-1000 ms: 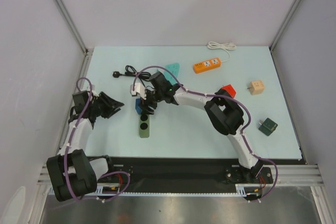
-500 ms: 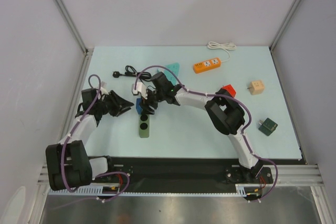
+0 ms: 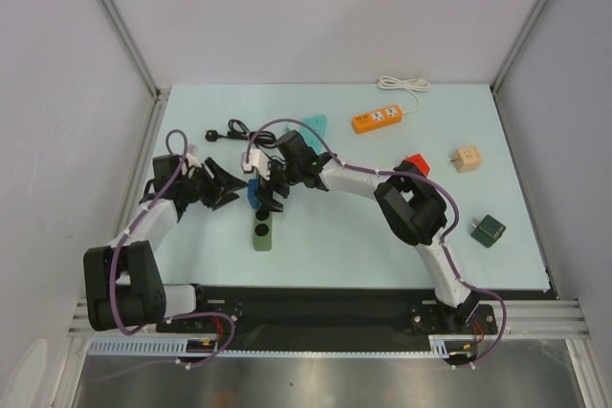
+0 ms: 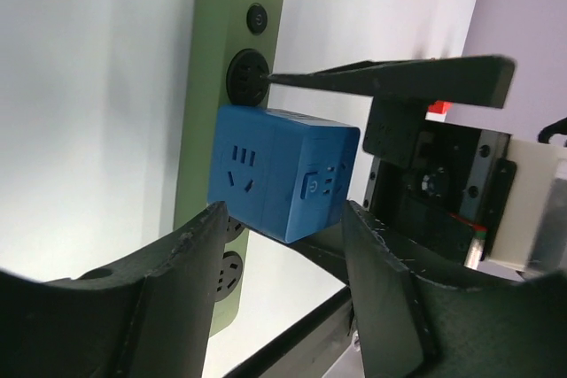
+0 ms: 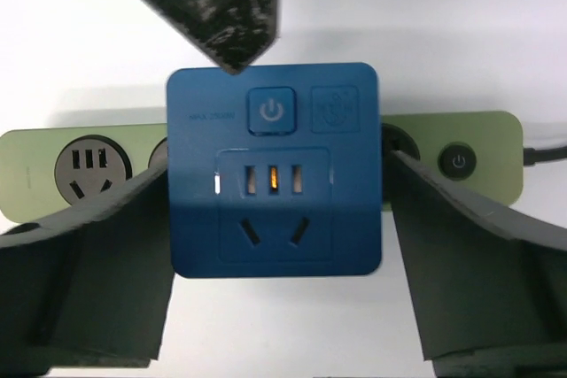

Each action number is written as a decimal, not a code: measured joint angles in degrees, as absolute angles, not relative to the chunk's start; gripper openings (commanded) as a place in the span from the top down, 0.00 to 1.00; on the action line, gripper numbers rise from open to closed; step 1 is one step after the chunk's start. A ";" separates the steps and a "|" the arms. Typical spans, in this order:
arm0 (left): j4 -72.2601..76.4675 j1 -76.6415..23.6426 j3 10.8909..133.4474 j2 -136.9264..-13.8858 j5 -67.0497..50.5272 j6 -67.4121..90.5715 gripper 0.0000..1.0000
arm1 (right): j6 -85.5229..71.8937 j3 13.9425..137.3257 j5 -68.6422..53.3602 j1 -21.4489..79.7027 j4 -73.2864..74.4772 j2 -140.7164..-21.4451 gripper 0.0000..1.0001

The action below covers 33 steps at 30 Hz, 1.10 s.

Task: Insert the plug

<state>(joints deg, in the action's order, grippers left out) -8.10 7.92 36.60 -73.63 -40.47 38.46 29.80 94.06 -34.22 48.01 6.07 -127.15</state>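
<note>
Two arms crowd the green power strip point(image 3: 262, 234).
Right end effector point(image 5: 276, 165) straddles the strip's blue adapter point(image 5: 275, 219), left end effector point(image 3: 232, 190) gapes alongside the strip; the two could clash. The plug point(image 3: 212, 135) lies untouched past the strip's far end.

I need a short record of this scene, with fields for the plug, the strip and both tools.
plug: lying free, far left, no tool on it
green strip: flat, blue cube sitting on it
right tool: straddles the blue cube, contact unclear
left tool: open, facing the cube from the left
</note>
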 measured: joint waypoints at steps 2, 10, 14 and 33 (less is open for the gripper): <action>-8.34 7.88 36.60 -74.02 -40.29 38.39 0.40 | 30.17 94.54 -34.09 47.99 6.50 -127.15 0.04; -9.74 7.84 36.97 -74.70 -39.62 37.04 0.41 | 30.24 96.42 -33.95 47.81 7.53 -126.74 0.04; -10.02 7.84 37.45 -74.94 -39.57 36.86 0.44 | 30.11 96.42 -34.04 47.72 8.93 -124.79 0.07; -10.44 3.51 39.88 -77.30 -35.59 37.08 0.63 | 26.06 88.07 -35.44 47.24 3.36 -118.10 1.00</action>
<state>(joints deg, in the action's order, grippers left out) -10.44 3.51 39.88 -77.30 -35.59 37.08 26.06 88.07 -35.44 47.24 3.36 -118.10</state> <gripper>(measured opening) 0.413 0.053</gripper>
